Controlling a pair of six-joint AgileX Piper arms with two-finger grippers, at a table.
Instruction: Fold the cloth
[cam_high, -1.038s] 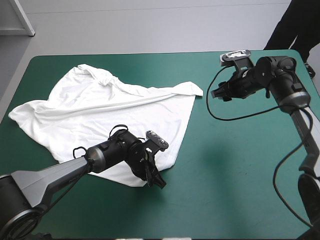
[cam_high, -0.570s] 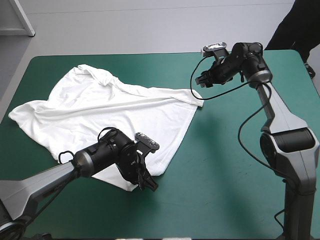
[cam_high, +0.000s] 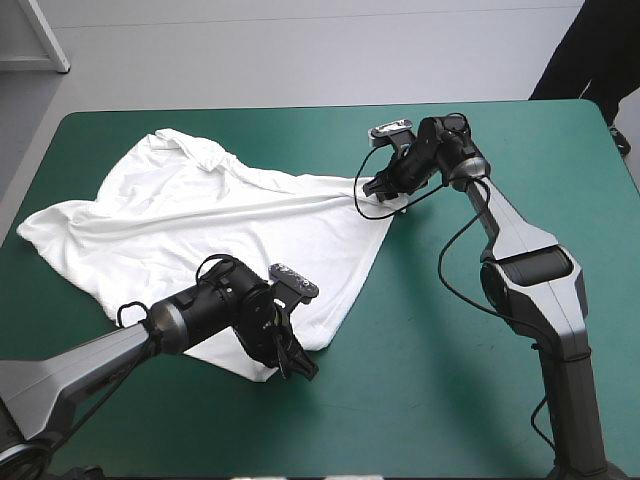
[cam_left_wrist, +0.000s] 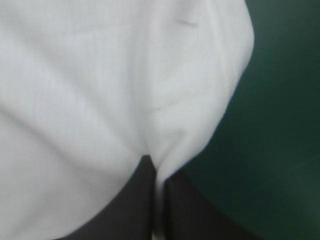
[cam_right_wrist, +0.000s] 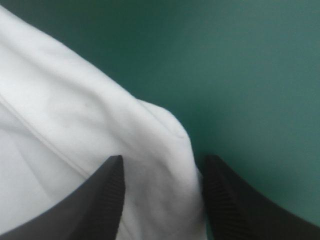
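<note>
The white T-shirt (cam_high: 200, 230) lies spread, somewhat wrinkled, over the left half of the teal-green cover (cam_high: 450, 380). My left gripper (cam_high: 298, 368) is at the shirt's near corner. In the left wrist view its black fingers (cam_left_wrist: 135, 200) are all but shut, with a fold of the T-shirt (cam_left_wrist: 100, 90) pinched between them. My right gripper (cam_high: 383, 188) is low over the shirt's far right corner. In the right wrist view that gripper (cam_right_wrist: 162, 162) stands open, and the corner of the T-shirt (cam_right_wrist: 60, 125) lies between its fingers.
Bare teal-green cover (cam_right_wrist: 250, 75) stretches to the right of the shirt and along the near edge. The shirt's left sleeve reaches close to the table's left edge (cam_high: 12, 240).
The right arm swung from the table's far right corner leftward and down onto the shirt's far right corner. The left gripper drew slightly leftward with the near corner, then held still.
</note>
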